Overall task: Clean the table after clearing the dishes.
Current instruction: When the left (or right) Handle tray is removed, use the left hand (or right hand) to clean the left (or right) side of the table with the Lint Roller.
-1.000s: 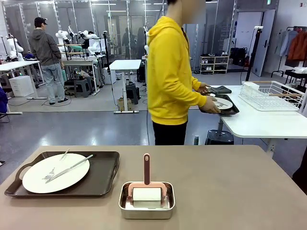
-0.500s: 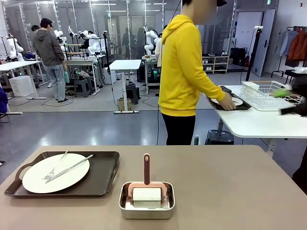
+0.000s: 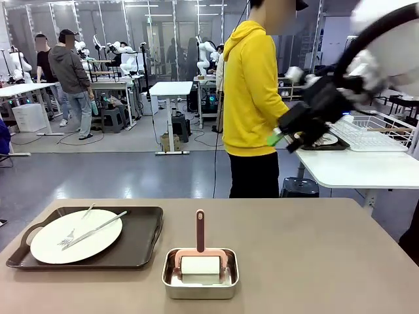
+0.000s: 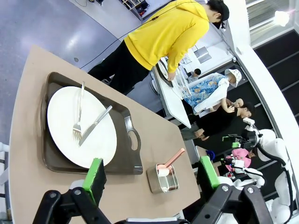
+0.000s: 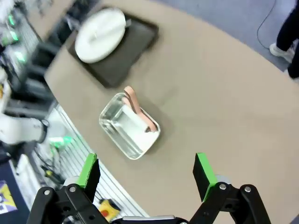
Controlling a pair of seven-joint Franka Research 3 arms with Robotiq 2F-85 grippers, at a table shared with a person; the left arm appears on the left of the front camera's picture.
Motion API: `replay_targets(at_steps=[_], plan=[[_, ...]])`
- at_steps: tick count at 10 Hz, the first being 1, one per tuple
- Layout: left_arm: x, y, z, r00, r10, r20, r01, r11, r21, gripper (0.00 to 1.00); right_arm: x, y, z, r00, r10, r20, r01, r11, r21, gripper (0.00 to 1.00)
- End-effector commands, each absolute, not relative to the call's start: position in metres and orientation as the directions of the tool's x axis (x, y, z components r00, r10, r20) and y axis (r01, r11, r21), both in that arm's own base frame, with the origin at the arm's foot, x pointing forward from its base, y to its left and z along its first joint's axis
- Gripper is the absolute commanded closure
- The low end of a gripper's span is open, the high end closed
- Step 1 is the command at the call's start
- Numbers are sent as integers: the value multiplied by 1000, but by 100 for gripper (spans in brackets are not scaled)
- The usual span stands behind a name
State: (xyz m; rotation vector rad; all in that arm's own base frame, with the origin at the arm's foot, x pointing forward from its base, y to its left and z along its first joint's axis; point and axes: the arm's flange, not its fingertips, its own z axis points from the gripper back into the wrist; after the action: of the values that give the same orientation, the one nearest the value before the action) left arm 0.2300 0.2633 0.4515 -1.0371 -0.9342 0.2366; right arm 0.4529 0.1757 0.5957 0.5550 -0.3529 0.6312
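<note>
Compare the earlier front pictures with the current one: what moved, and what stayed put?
The right claw, open and empty, swung in from the right, high up. The person lowered a second tray onto the white table. The near tray with its plate, and the steel pan holding the roller, stayed put.

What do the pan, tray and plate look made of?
The pan looks like stainless steel: shiny, reflective walls. The tray seems plastic: dark brown, matte with soft sheen. The plate is smooth white, ceramic or melamine; can't tell which.
</note>
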Motion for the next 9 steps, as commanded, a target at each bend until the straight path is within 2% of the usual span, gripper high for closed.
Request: replay_targets(at_steps=[1, 3, 9], plan=[[228, 265, 452, 602, 573, 556, 252, 525, -813, 0, 485, 213, 598, 704, 579, 412, -696, 677, 237, 0], [228, 265, 452, 602, 573, 556, 252, 525, -813, 0, 498, 271, 582, 570, 739, 358, -818, 552, 162, 0], [228, 265, 452, 602, 573, 556, 252, 525, -813, 0, 477, 397, 531, 217, 954, 207, -975, 203, 87, 0]])
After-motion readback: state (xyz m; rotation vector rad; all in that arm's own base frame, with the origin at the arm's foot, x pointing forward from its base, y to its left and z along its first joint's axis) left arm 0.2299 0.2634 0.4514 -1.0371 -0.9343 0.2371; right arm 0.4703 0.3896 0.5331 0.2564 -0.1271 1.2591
